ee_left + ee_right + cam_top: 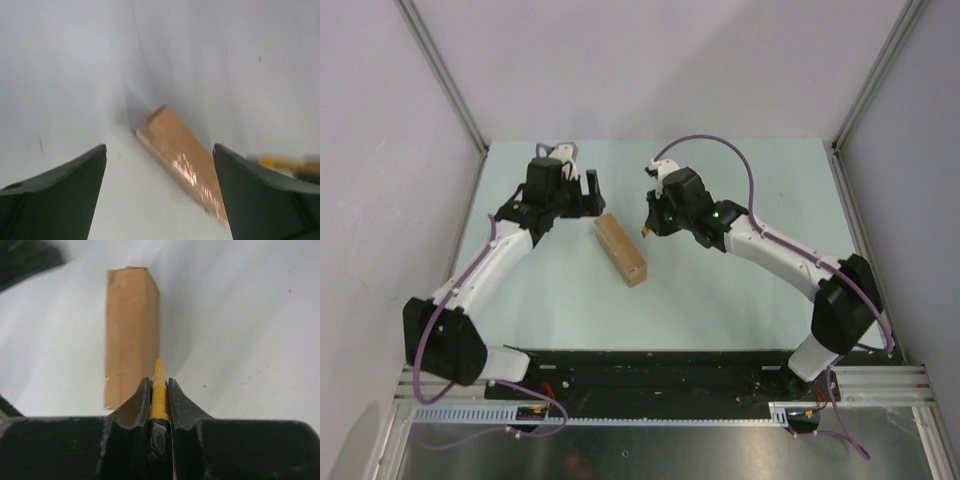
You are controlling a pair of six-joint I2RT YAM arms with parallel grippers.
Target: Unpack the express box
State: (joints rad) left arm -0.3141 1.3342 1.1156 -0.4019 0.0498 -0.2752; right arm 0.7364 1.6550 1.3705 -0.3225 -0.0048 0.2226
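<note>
The express box (621, 249) is a closed brown carton lying on the pale table between the two arms. It also shows in the left wrist view (182, 157) and the right wrist view (131, 330). My left gripper (588, 190) is open and empty, just above the box's far end. My right gripper (648, 224) is shut on the yellow-black utility knife (159, 385), whose yellow tip points at the box's near right edge, a little to the box's right.
The pale table (720, 290) is walled by white panels on the left, back and right. A black base rail (650, 380) runs along the near edge.
</note>
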